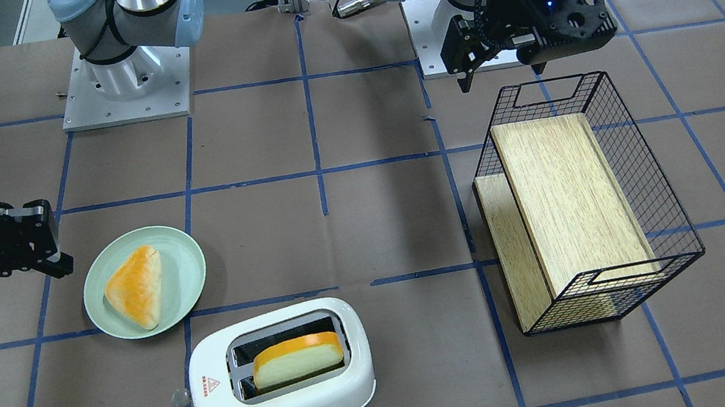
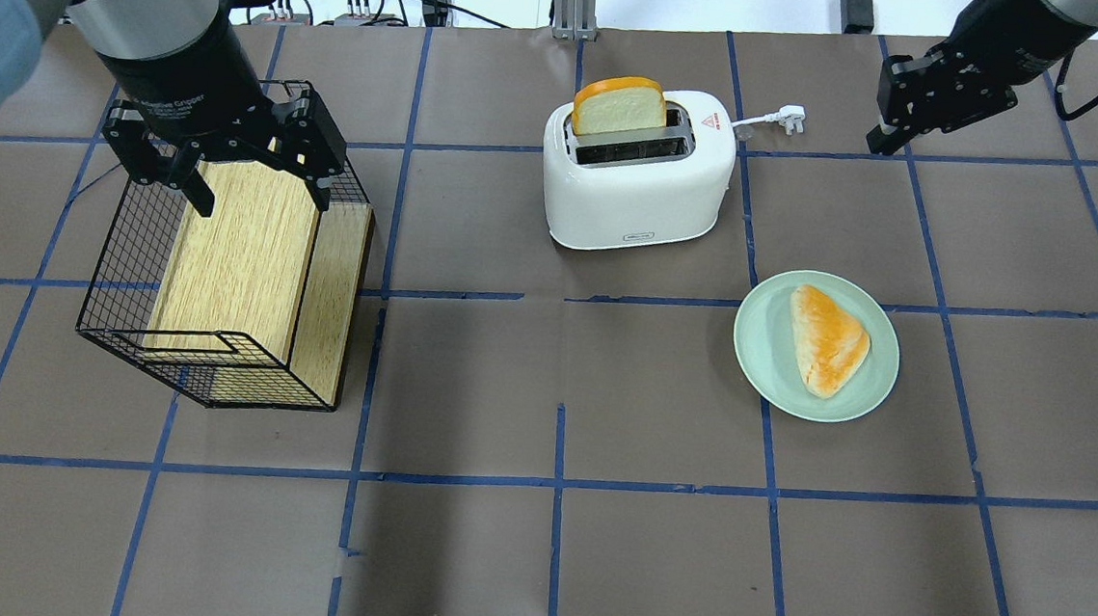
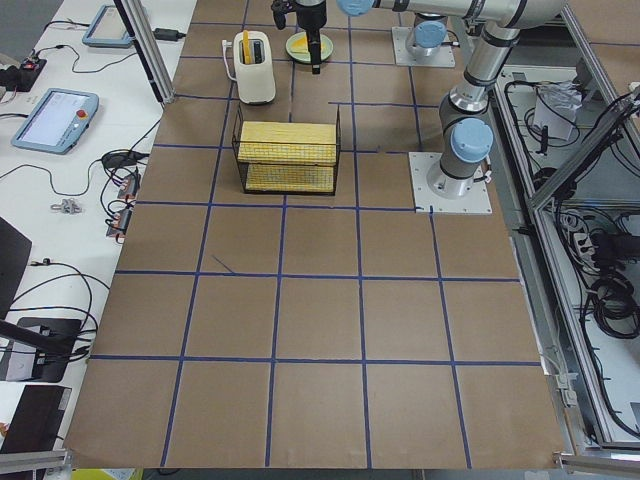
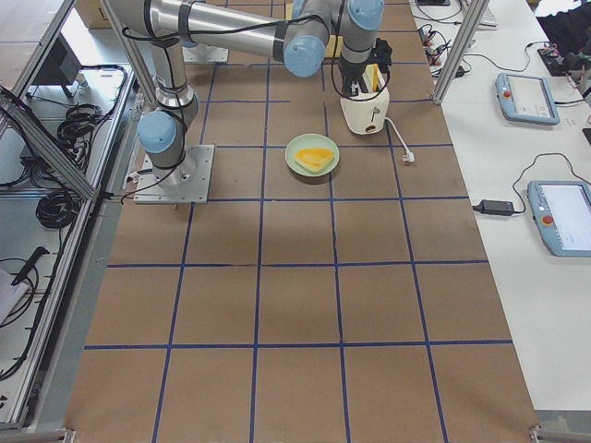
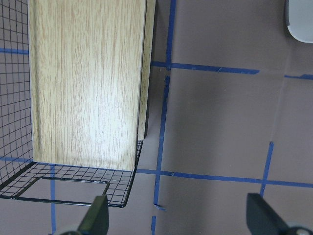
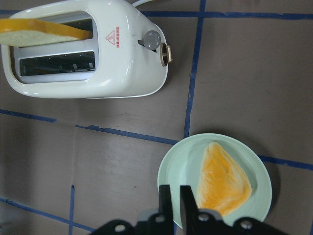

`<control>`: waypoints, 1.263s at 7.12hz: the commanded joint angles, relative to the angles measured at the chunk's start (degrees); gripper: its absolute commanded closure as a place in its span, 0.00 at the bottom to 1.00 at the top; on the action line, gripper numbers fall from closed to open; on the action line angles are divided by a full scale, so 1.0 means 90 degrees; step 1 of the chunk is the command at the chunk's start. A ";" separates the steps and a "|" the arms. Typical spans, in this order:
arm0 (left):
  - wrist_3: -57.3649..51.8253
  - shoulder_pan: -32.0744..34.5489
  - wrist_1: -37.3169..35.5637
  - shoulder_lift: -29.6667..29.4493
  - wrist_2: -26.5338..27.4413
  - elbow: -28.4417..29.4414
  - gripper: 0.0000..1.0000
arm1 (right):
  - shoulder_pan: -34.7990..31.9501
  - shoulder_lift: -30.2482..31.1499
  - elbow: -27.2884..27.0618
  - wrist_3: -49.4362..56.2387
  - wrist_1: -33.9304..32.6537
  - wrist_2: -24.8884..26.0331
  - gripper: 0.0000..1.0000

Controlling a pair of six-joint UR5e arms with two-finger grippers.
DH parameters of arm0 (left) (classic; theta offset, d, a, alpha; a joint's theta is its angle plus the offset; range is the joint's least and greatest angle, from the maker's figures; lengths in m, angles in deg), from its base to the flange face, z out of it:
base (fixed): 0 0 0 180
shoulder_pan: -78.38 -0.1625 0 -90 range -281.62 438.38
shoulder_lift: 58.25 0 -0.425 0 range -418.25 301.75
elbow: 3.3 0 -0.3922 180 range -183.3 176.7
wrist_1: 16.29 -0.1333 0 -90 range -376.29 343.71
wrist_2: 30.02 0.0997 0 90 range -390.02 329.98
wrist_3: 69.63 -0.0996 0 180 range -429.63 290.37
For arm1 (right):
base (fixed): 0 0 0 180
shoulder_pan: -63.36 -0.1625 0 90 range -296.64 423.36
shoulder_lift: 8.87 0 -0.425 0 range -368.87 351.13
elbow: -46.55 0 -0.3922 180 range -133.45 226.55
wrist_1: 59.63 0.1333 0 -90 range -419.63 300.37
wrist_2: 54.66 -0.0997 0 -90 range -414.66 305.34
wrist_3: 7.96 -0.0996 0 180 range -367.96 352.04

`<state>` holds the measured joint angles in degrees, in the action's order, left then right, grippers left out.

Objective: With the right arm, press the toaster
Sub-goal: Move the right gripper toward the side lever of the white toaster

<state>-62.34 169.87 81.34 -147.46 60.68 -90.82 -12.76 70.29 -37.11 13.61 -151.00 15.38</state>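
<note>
The white toaster stands at the far middle of the table, with a slice of bread upright in one slot. It also shows in the front view and the right wrist view, where its clear lever knob sits on the end nearest my right side. My right gripper is shut and empty. It hovers to the right of the toaster, apart from it and behind the green plate. My left gripper is open and empty above the wire basket.
The green plate holds a triangular bun, in front of and to the right of the toaster. The black wire basket with wooden boards lies tipped on my left side. The toaster's white cord and plug lie behind it.
</note>
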 commanded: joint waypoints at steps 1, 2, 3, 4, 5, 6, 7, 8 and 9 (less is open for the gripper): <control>0.0000 0.0000 0.0001 0.0000 0.0000 -0.0002 0.00 | 0.0012 -0.0657 0.0581 0.0074 0.0025 -0.0632 0.96; 0.0000 0.0000 0.0001 0.0000 0.0000 0.0007 0.00 | -0.0027 -0.0941 0.0807 0.0064 0.0026 -0.0778 0.96; 0.0000 0.0000 -0.0009 0.0000 0.0000 -0.0002 0.00 | -0.0057 -0.1195 0.0896 0.0064 0.0016 -0.1041 0.96; 0.0000 0.0000 -0.0009 0.0000 0.0000 -0.0002 0.00 | -0.0134 -0.1391 0.0916 0.0064 -0.0003 -0.1140 0.96; 0.0000 0.0000 0.0001 0.0000 0.0000 -0.0002 0.00 | -0.0222 -0.1692 0.0926 0.0064 -0.0071 -0.1180 0.96; 0.0000 0.0000 0.0001 0.0000 0.0000 -0.0002 0.00 | -0.0262 -0.1937 0.0926 0.0055 -0.0343 -0.1190 0.96; 0.0000 0.0000 0.0001 0.0000 0.0000 0.0007 0.00 | -0.0340 -0.2104 0.0965 0.0016 -0.0490 -0.1316 0.96; 0.0000 0.0000 0.0001 0.0000 0.0000 -0.0002 0.00 | -0.0350 -0.2260 0.1062 0.0006 -0.0511 -0.1317 0.95; 0.0000 0.0000 -0.0009 0.0000 0.0000 0.0007 0.00 | -0.0360 -0.2339 0.1189 -0.0004 -0.0521 -0.1327 0.95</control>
<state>-62.34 169.87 81.33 -147.46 60.68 -90.80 -15.81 50.49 -27.59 13.71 -155.34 3.63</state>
